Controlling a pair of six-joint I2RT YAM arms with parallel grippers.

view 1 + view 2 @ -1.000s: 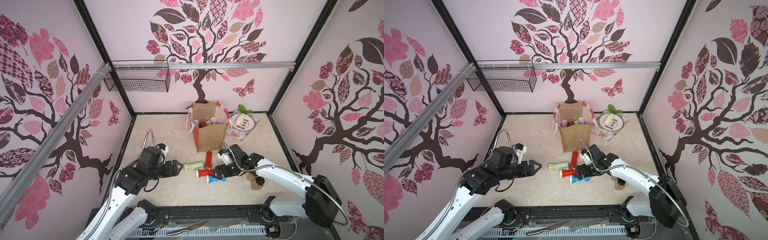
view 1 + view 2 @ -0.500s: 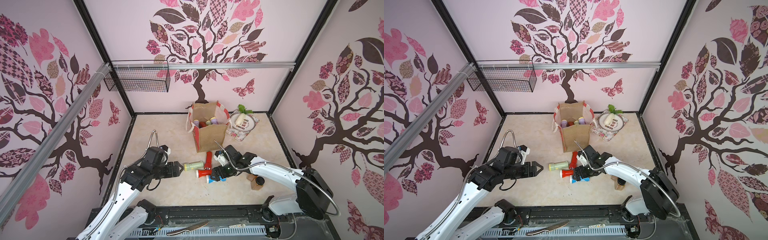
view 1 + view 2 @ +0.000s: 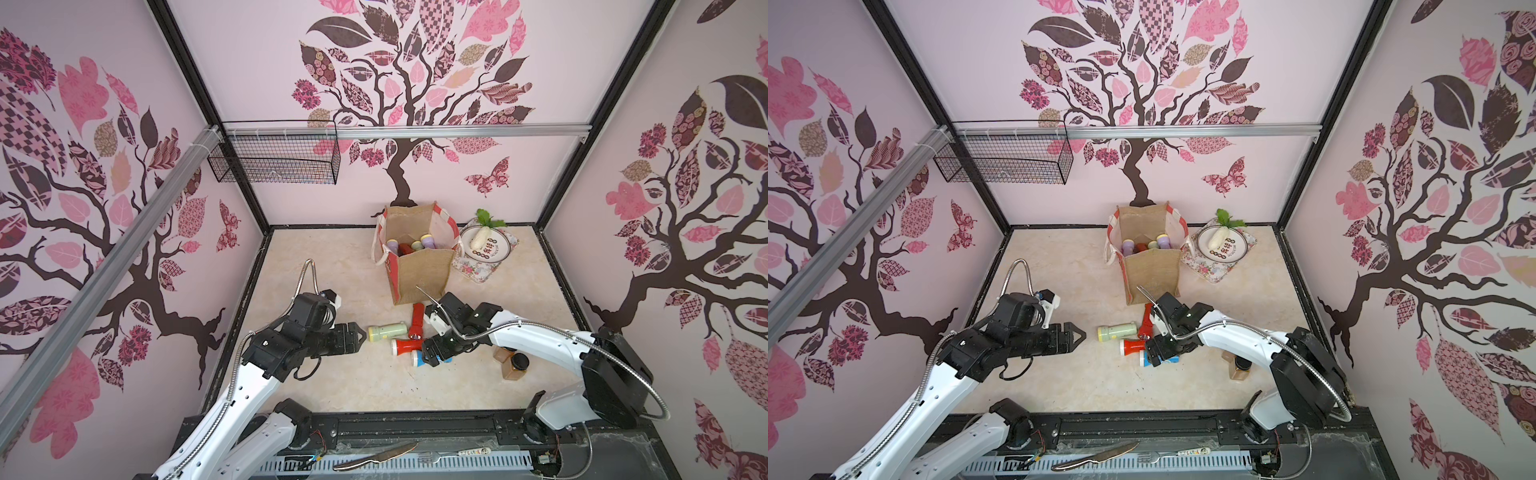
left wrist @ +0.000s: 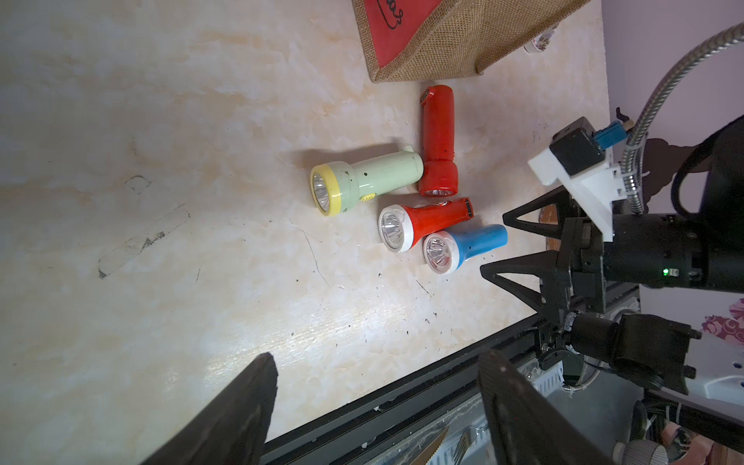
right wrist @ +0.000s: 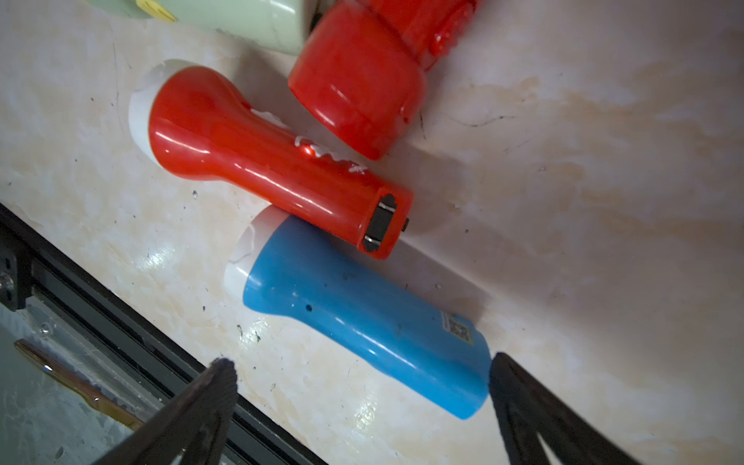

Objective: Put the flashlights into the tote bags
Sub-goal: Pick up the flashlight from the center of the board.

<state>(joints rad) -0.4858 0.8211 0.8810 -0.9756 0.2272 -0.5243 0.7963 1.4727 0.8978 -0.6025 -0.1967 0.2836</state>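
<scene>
Blue flashlight [image 5: 362, 322], white-rimmed, is lying on the counter [image 5: 604, 161]; right pincer [image 5: 360, 362] and left pincer [image 4: 378, 356] are both hanging open.

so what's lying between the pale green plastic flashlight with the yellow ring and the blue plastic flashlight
A red plastic flashlight with a white ring lies between the pale green flashlight and the blue flashlight, as the left wrist view shows.

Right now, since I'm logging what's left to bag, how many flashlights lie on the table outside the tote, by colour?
Red flashlights: 2
Pale green flashlight: 1
Blue flashlight: 1
Total: 4
</scene>
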